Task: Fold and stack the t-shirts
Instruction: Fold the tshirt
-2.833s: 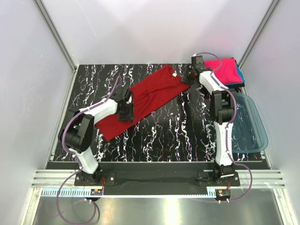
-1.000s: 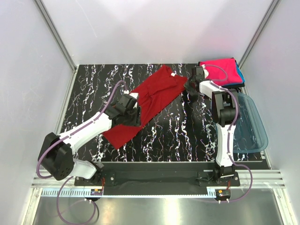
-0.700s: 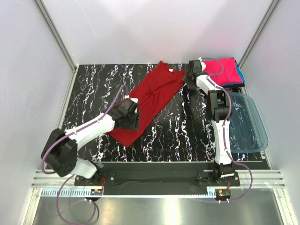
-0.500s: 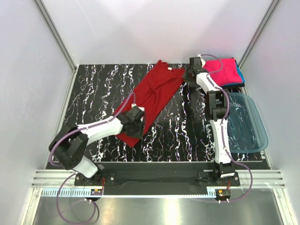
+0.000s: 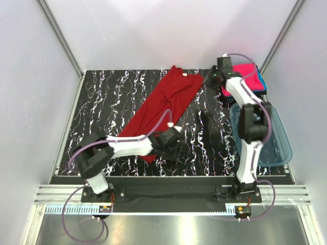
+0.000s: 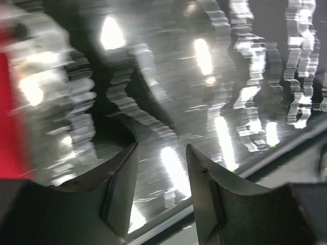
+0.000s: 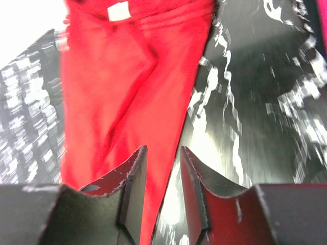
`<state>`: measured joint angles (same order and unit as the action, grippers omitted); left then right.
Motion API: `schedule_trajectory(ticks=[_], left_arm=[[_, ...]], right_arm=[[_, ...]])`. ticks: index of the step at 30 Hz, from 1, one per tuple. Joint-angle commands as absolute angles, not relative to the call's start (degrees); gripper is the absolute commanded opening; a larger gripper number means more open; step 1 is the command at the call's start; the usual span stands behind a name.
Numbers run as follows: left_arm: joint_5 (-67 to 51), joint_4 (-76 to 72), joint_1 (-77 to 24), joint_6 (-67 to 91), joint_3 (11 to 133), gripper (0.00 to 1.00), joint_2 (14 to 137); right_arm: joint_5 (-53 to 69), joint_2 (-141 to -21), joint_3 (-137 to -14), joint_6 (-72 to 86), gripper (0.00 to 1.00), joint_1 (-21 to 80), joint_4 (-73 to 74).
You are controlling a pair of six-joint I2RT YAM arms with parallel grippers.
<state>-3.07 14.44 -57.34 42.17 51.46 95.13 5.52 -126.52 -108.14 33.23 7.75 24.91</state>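
A dark red t-shirt (image 5: 159, 108) lies in a long narrow strip running diagonally across the black marbled table (image 5: 102, 102), its white neck label (image 7: 120, 10) at the far end. My left gripper (image 5: 175, 145) hovers at the strip's near end, open and holding nothing (image 6: 162, 148); red cloth (image 6: 7, 102) shows only at the left edge of that wrist view. Just right of the collar end, my right gripper (image 5: 211, 79) is open (image 7: 162, 149) above the shirt's edge (image 7: 127, 92), holding no cloth. A folded pink t-shirt (image 5: 248, 69) lies on a teal-blue one (image 5: 261, 80) at the far right corner.
A translucent blue plastic tub (image 5: 276, 138) sits at the right edge, beside the right arm. White walls and metal posts close in the table on three sides. A metal rail runs along the near edge.
The left arm swept toward the near right, past the shirt's near end. The right gripper opened, let go of the collar end and drew back to the right. The shirt lies with its near end farther right.
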Motion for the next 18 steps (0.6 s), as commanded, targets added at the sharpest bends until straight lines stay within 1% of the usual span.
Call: schedule_trajectory(ticks=[1, 3, 4, 5, 7, 8, 9, 10, 11, 14, 15, 17, 18], left_arm=[[-6.15, 10.72, -61.78, 43.86, 59.57, 0.48, 99.75], [-7.73, 12.99, -62.66, 42.90, 65.35, 0.47, 100.63], [-7.39, 16.49, -62.40, 42.37, 66.52, 0.46, 99.76], [-6.43, 18.44, -62.05, 41.67, 67.23, 0.46, 98.36], [-3.79, 22.74, -58.73, 39.99, 66.10, 0.47, 91.35], [-3.78, 24.07, -56.88, 39.56, 65.14, 0.47, 88.45], [-3.61, 25.30, -52.43, 38.33, 64.08, 0.47, 82.33], [-3.08, 28.62, -50.03, 37.45, 62.25, 0.47, 79.13], [-1.25, 30.57, -45.31, 35.53, 61.44, 0.48, 72.92], [-0.26, 37.16, -37.12, 32.09, 60.38, 0.49, 65.06], [-0.26, 38.48, -32.13, 29.73, 60.21, 0.50, 61.38], [-1.31, 40.51, -27.62, 27.43, 60.12, 0.51, 58.20], [-2.54, 41.47, -24.03, 25.77, 60.12, 0.51, 57.84]], right_arm=[[7.29, -107.02, -99.25, 31.73, 0.40, 7.82, 23.12], [7.64, -101.80, -92.24, 32.77, 0.41, 7.91, 23.12], [8.17, -97.34, -89.85, 33.48, 0.41, 7.82, 23.12], [8.96, -95.38, -87.56, 34.44, 0.41, 8.00, 23.12], [8.62, -90.56, -81.06, 37.78, 0.41, 8.96, 23.12], [6.61, -89.22, -79.03, 40.32, 0.41, 11.23, 22.94], [5.46, -87.99, -75.27, 41.91, 0.42, 12.55, 22.94], [4.49, -86.24, -73.41, 43.92, 0.43, 14.22, 22.85], [3.96, -85.52, -69.65, 48.56, 0.43, 17.46, 21.81], [1.25, -83.50, -64.53, 57.79, 0.42, 23.62, 18.91], [0.62, -83.24, -61.64, 59.57, 0.42, 28.25, 17.77], [-1.39, -83.58, -59.34, 64.13, 0.42, 32.85, 14.87], [-1.93, -83.85, -57.50, 65.47, 0.42, 37.22, 13.81]])
